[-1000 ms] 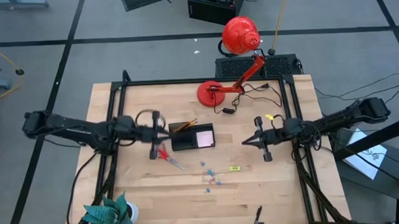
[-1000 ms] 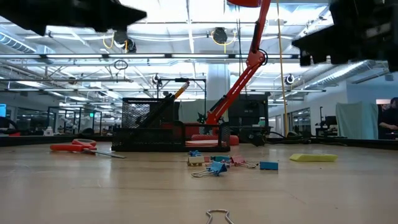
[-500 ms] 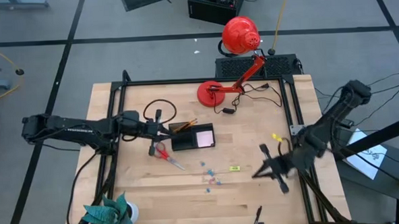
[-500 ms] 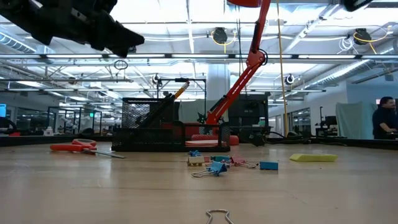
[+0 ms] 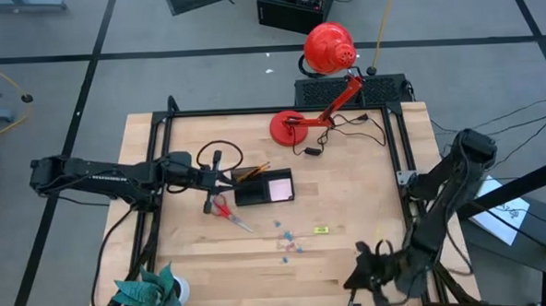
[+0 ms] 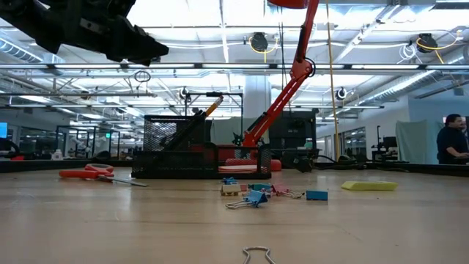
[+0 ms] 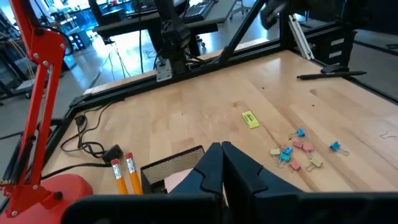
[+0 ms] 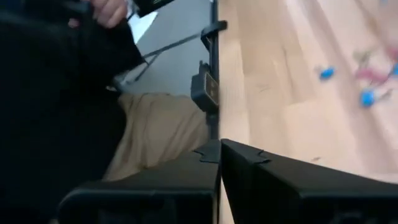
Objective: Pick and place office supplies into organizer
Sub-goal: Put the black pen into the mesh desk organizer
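The black organizer [image 5: 249,193] stands mid-table with a pale pink notepad [image 5: 280,186] and orange pencils [image 7: 124,175] in it. Red-handled scissors [image 5: 222,210] lie flat on the table at its near left corner. Small coloured clips [image 5: 286,243] and a yellow bit [image 5: 321,230] lie nearer the front. A dark pen [image 7: 329,73] lies by the near edge. My left gripper [image 5: 224,178] hangs shut, high above the organizer's left end [image 7: 221,149]. My right gripper [image 5: 352,279] is shut over the near right edge, empty [image 8: 219,148].
A red desk lamp [image 5: 328,49] stands with its base [image 5: 288,126] at the far side, its cord [image 5: 341,132] beside it. A teal plant [image 5: 150,292] fills the near left corner. A person [image 8: 93,93] stands just off the near edge. A wire clip [image 6: 256,254] lies close to the low camera.
My right gripper has swung from the table's middle right toward the near edge, rolling as it went, and stays shut. My left gripper has turned a little in place above the organizer's left end.
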You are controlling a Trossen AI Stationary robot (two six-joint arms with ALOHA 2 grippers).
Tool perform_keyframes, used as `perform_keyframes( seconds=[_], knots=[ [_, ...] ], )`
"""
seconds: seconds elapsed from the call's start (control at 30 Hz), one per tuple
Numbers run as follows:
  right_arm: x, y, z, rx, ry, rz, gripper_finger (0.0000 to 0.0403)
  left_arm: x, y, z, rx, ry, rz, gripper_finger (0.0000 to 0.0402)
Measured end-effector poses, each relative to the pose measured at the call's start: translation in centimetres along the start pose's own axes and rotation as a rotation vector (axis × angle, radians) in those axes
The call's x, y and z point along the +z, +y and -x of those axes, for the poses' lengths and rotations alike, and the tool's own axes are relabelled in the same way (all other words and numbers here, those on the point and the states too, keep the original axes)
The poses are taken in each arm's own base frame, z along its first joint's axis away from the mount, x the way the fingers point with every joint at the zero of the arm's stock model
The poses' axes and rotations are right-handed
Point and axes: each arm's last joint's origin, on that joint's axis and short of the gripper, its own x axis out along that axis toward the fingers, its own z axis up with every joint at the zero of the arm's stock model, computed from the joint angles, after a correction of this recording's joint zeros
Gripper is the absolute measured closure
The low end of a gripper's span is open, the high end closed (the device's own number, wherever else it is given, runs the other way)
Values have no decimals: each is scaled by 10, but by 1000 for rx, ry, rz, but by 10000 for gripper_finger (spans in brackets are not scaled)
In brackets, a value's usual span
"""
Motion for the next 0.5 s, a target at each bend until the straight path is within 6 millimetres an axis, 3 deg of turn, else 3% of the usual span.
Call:
perform_keyframes(
  seconds=[0.3, 0.5],
  knots=[
    [-13, 31, -34, -17, 184, -494, 403, 0, 0, 0, 1, 1, -24, 377],
    [-34, 24, -44, -184, 323, -762, 399, -3, -1, 0, -7, 25, -35, 371]
  ],
)
